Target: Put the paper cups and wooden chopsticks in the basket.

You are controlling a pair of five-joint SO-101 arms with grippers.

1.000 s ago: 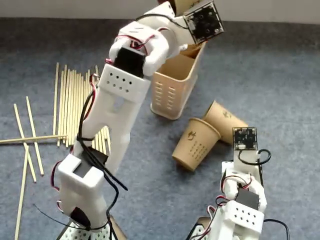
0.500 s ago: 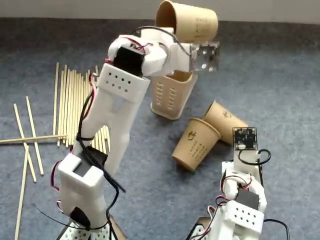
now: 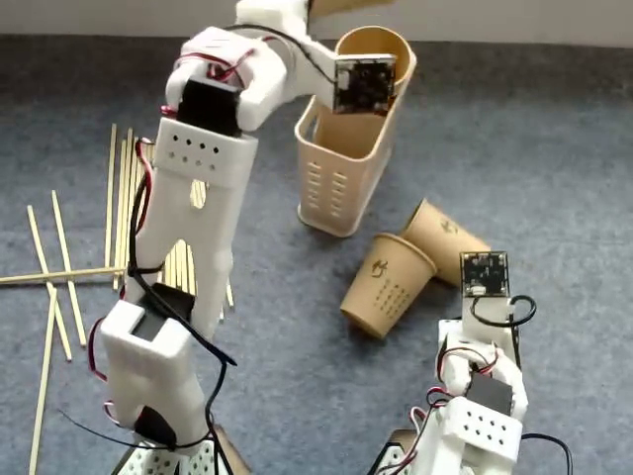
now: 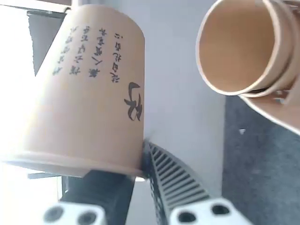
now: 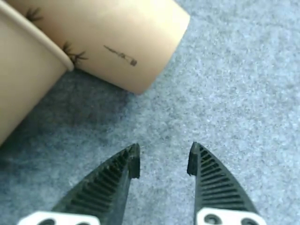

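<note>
The cups look about half done and the chopsticks (image 3: pixel 134 198) not begun. Two nested cups (image 4: pixel 234 47) already stand mouth-up in the basket (image 3: pixel 341 183), which sits near the middle of the tabletop's (image 3: pixel 564 148) far edge. The left claw (image 4: pixel 139 161) is clamped on the rim of a held cup (image 4: pixel 89 93), raised in the air near the basket's mouth and not yet inside. Two loose cups (image 3: pixel 388 282) lie on their sides, touching, nearer the right edge. The right claw (image 5: pixel 161 161) hangs just beside them with its jaws apart and nothing between them. The chopsticks lie by the left edge, most in a rough parallel row, a few crossed off to one side.

The cups are brown paper, tapered, with a rolled rim and dark print; they probably crush easily under a hard squeeze. The basket is tall cream plastic with rounded corners and rows of slots in its walls. The chopsticks are thin, straight, pale wood. A grey, short-piled, carpet-like cover lies over the tabletop. The jaws are black and ribbed.
</note>
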